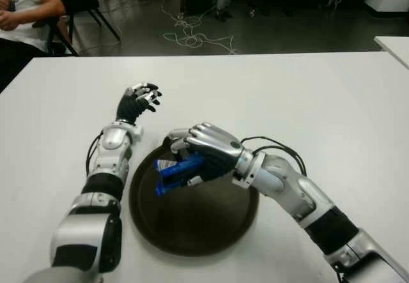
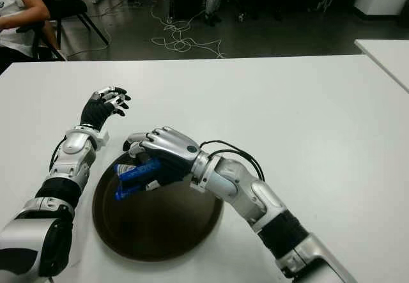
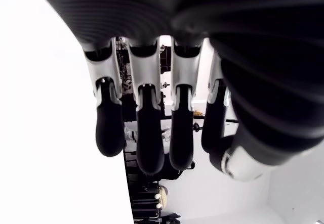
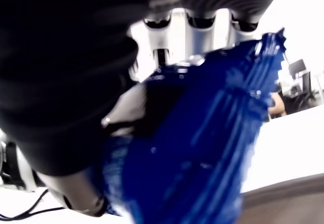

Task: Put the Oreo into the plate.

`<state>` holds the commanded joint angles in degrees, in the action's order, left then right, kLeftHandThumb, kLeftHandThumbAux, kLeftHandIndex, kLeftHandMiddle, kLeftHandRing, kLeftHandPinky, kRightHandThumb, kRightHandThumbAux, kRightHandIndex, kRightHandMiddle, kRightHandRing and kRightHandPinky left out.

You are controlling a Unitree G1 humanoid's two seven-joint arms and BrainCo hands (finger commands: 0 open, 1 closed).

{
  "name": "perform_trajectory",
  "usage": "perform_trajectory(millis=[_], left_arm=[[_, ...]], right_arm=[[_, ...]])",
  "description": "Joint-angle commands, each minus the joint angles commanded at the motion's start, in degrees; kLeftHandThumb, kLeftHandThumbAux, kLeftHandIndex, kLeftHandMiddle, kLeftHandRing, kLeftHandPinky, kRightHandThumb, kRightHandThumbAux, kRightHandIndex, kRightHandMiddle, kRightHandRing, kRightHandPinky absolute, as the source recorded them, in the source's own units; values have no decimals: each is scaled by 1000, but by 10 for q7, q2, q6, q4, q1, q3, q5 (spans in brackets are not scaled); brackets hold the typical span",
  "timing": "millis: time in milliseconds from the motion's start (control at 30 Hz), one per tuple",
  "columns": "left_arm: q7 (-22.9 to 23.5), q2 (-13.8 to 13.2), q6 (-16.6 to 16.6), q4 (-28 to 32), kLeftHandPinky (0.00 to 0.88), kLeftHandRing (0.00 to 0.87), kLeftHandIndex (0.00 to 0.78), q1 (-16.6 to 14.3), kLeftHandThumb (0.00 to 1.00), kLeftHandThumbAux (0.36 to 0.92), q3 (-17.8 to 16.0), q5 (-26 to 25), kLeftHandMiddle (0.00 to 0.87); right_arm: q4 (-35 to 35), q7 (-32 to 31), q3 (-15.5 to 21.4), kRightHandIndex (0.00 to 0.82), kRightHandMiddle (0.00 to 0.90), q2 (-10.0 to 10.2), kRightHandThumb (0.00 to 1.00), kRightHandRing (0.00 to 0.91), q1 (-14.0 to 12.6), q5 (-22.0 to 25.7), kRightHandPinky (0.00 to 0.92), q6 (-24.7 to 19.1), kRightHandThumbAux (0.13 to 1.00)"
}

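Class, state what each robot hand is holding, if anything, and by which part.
The right robot hand grips the blue Oreo pack around its middle, above the plate. The left robot hand holds nothing.

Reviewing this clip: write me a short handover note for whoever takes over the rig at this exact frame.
Right robot hand: shut on the blue Oreo pack, held over the far-left part of the dark round plate.
Left robot hand: empty, fingers loosely curled, above the white table beyond the plate's left side.
Done: pack picked up and brought over the plate.
Left: lower it, release, withdraw the right robot hand. Whether the pack already touches the plate cannot be told.
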<state>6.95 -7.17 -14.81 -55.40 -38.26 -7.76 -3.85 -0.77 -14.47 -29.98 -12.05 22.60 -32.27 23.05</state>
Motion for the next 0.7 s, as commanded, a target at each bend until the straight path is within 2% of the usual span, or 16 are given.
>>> perform_trajectory(millis=[133,333,500,667,700], left_arm=[[0,3,2,10,579,518,419,3,835,672,-1,-2,467],[-4,4,1,12,585,524,419,4,835,672,0,0,469],[-6,2,-2,10,581,521,419,4,835,672,4,4,469],[-2,0,-1,7,582,517,419,3,834,673,4,4,467],[-1,0,-1,7,580,518,419,3,834,672,4,4,466]], right_arm=[[-43,18,-15,582,766,8,155,786,-11,-8,789,18,818],[-34,15,-8,580,761,10,211,780,-19,1,781,15,808],[-29,8,-4,591,760,14,208,780,-22,11,786,8,799],[-42,67,5,576,750,32,230,769,-37,2,771,27,802],[-47,77,6,551,708,35,212,735,-38,1,734,31,807]])
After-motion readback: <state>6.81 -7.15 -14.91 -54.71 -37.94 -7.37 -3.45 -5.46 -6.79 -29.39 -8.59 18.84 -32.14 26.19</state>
